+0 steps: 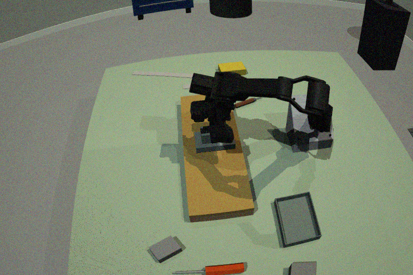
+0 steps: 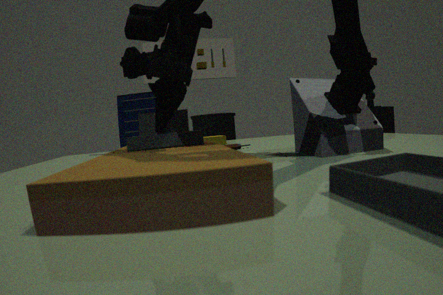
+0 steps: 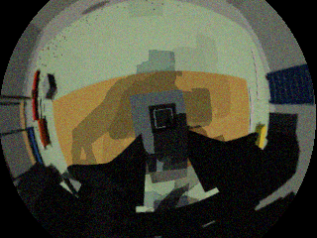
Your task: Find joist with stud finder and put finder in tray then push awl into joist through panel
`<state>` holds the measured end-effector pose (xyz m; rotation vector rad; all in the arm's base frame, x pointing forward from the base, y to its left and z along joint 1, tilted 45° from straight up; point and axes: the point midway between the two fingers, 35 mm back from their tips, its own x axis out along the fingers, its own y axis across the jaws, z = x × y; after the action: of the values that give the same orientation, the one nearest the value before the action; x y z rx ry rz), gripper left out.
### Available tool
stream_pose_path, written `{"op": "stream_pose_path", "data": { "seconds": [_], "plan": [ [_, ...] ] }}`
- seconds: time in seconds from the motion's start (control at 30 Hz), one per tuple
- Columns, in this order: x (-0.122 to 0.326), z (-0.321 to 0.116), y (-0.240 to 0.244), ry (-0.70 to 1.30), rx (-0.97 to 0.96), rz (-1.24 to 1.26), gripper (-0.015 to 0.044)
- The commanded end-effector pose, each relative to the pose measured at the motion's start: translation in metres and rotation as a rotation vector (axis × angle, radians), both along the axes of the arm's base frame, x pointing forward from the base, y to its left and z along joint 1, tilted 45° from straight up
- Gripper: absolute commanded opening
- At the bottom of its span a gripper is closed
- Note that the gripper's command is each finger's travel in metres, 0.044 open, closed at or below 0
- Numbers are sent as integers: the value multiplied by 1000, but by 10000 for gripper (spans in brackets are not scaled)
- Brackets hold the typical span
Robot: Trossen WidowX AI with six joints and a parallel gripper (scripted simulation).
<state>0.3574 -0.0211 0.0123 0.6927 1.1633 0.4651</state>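
Observation:
My gripper (image 1: 215, 132) (image 2: 162, 130) (image 3: 161, 132) is shut on the grey stud finder (image 1: 215, 149) (image 2: 147, 141) (image 3: 141, 106). The stud finder is upright, its base flat on or just above the orange-brown floor panel (image 1: 219, 205) (image 2: 152, 201) (image 3: 239, 99), around the panel's middle. Its top shows a dark square with a pale outline in the wrist view; I make out no lit signal. A brown-handled awl (image 1: 245, 102) (image 2: 233, 146) lies beside the panel's far right side. The tray (image 1: 301, 242) (image 2: 386, 194) stands empty at the near right. The joist is hidden.
A grey sloped block (image 1: 296, 113) (image 2: 309, 93) stands right of the panel, under the arm. A yellow block (image 1: 232, 67) (image 2: 214, 139) and a pale strip (image 1: 161, 74) lie at the back. An orange-handled tool (image 1: 225, 268) and grey blocks (image 1: 166, 248) (image 1: 303, 268) lie in front.

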Motion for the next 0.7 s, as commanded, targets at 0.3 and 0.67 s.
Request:
{"op": "stream_pose_path", "data": {
  "seconds": [0.3,0.67],
  "plan": [
    [-2,-36,-38,3,-7,-3,0],
    [-3,-67,-69,2,-10,-3,0]
  ]
}}
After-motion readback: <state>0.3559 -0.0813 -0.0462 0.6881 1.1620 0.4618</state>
